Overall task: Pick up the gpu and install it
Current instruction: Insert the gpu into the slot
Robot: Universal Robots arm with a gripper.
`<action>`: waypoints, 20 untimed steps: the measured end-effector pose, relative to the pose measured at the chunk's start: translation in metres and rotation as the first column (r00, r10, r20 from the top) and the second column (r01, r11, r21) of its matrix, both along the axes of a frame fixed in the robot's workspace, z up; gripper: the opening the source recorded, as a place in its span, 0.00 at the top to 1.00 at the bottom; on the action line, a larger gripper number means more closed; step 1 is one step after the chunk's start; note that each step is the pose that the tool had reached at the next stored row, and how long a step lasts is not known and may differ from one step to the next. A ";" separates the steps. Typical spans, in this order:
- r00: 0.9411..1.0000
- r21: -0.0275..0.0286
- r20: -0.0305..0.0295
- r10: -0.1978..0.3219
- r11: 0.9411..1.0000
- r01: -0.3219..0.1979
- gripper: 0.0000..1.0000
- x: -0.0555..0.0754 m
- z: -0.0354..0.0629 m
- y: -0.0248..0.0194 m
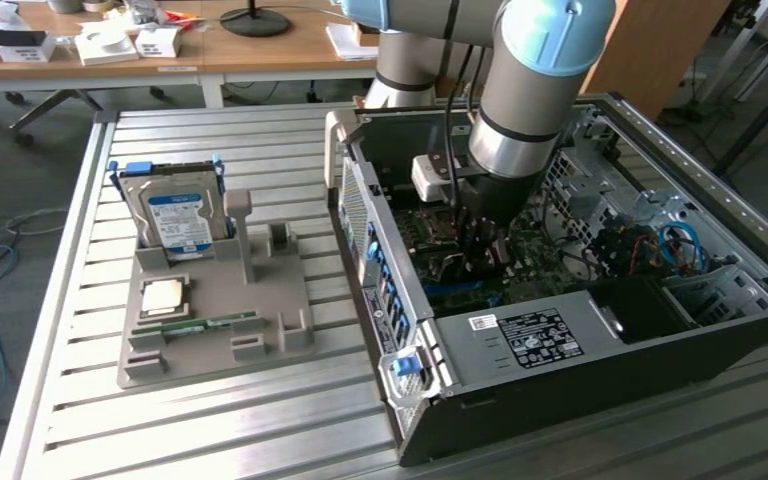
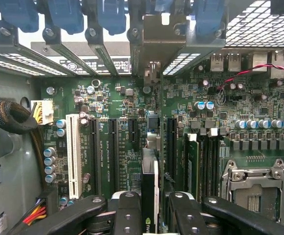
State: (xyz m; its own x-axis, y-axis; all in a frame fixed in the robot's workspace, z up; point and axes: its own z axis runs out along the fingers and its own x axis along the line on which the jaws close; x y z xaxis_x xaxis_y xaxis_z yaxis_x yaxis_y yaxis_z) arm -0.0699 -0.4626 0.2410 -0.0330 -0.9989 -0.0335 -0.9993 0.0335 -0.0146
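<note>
The gpu [image 2: 149, 196] stands on edge between the pincer [image 2: 154, 215] fingers, clamped by them, its bracket end reaching toward the case's rear slot openings. It sits over the motherboard [image 2: 127, 105], between the black expansion slots, with the white slot [image 2: 73, 154] off to one side. Inside the open computer case [image 1: 704, 200], the arm [image 1: 524, 90] reaches down. Well away from the pincer, the hard drive [image 1: 177, 218] stands in the grey holder [image 1: 217, 330] on the table [image 1: 77, 420]
</note>
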 end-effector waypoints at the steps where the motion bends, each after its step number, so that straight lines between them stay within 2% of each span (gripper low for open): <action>1: 1.000 0.000 0.000 0.000 1.000 0.000 0.73 0.000 0.0000 0.0000; 5: 1.000 0.000 0.000 0.000 1.000 0.000 0.72 0.000 0.0000 0.0000; 6: 1.000 0.000 0.000 0.000 1.000 0.000 0.66 0.000 0.0000 0.0000; 13: 1.000 0.000 0.000 0.000 1.000 0.000 0.66 0.000 0.0005 0.0000; 20: 1.000 0.000 0.000 0.000 1.000 0.000 0.66 0.000 0.0175 0.0000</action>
